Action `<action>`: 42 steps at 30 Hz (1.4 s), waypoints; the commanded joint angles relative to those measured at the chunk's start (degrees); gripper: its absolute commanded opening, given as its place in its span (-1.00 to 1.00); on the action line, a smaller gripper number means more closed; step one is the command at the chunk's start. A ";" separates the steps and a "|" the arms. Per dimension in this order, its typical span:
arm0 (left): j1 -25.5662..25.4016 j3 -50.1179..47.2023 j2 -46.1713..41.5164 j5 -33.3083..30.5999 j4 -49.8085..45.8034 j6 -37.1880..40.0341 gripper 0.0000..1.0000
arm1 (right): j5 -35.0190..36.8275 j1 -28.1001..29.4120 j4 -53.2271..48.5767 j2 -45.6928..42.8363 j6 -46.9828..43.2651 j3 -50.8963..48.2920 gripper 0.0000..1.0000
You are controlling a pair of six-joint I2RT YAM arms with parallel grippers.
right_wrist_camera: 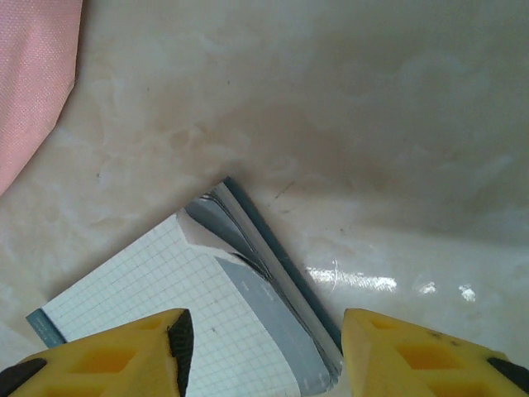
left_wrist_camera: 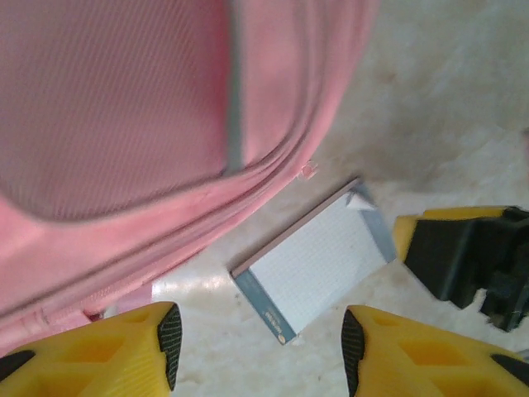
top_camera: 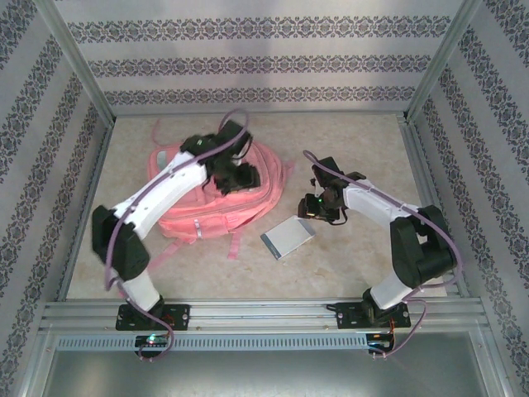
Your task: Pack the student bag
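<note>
Left pincer (left_wrist_camera: 258, 346), gaping and empty, hangs above the edge of the student bag (left_wrist_camera: 124, 107).

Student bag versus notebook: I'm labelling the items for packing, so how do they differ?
The student bag is pink, soft fabric; the notebook is white grid paper with a blue-grey edge. The student bag is bulky and far larger; the notebook is thin and flat. Both lie on the table.

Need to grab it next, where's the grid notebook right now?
Top view: the grid notebook lies on the table just right of the student bag, by the right gripper.
</note>
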 commanded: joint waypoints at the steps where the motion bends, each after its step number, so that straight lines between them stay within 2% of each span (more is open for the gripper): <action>1: -0.37 -16.52 -8.09 5.30 27.72 -15.43 0.10 | -0.65 0.68 -0.83 1.06 -2.82 0.51 0.06; 6: -1.95 -38.79 -15.95 9.24 47.40 -24.60 0.14 | -6.63 0.83 2.30 3.02 -3.19 -2.51 0.07; 11: -3.35 -47.22 -18.24 9.78 52.08 -23.75 0.15 | -9.25 0.85 4.68 3.79 -2.55 -5.27 0.08; 15: -3.35 -47.99 -17.65 11.19 50.68 -21.98 0.15 | -10.60 1.51 5.52 2.79 -1.10 -7.35 0.05; 24: -3.73 -48.33 -12.90 14.73 50.17 -18.52 0.10 | -13.95 3.74 9.47 -6.13 5.18 -16.53 -0.04; 30: -3.79 -45.28 -9.63 13.15 45.66 -12.70 0.07 | -12.53 3.41 9.37 -6.99 4.30 -18.34 -0.06; 34: -3.96 -39.76 -6.73 11.46 40.17 -6.77 0.03 | -8.70 2.20 9.03 -7.38 3.94 -18.35 -0.09; 37: -4.33 -35.45 -4.37 9.94 35.85 -2.65 0.01 | -8.38 0.15 10.02 -6.83 4.29 -18.18 -0.18; 42: -5.08 -32.34 -1.16 9.72 33.59 0.35 -0.03 | -10.59 -0.99 10.82 -3.78 4.20 -15.83 -0.43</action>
